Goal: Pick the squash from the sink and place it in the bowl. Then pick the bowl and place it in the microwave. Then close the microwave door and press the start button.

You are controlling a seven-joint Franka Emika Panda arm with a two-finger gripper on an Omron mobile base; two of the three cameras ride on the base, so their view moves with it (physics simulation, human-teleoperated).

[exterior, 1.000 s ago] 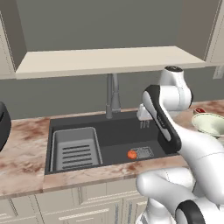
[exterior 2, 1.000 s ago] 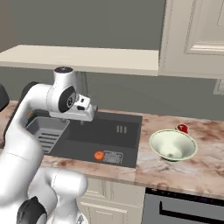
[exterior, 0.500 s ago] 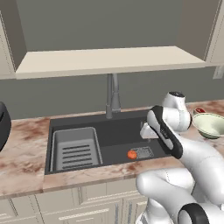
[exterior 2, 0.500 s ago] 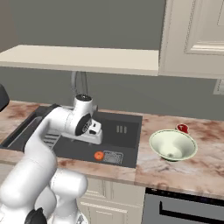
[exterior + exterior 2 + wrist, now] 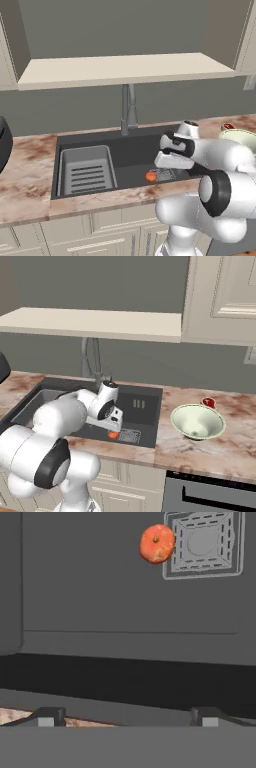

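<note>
1. No text, label, brand, number or sign can be read anywhere in these views.
2. The sink (image 5: pixel 135 150) floor ahead of the gripper (image 5: pixel 125 714) is plain dark grey; the drain grate (image 5: pixel 202 544) beyond it bears only slots.
3. The squash (image 5: pixel 157 543), just beside that grate, carries no sticker or mark.
4. The bowl (image 5: pixel 197 422), well off to the gripper's side on the counter (image 5: pixel 220 446), is unmarked.
5. The slotted rack (image 5: pixel 86 169) bears no lettering.

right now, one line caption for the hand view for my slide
Open gripper looks down into the dark sink, where the orange squash rests beside the square drain grate.
</note>
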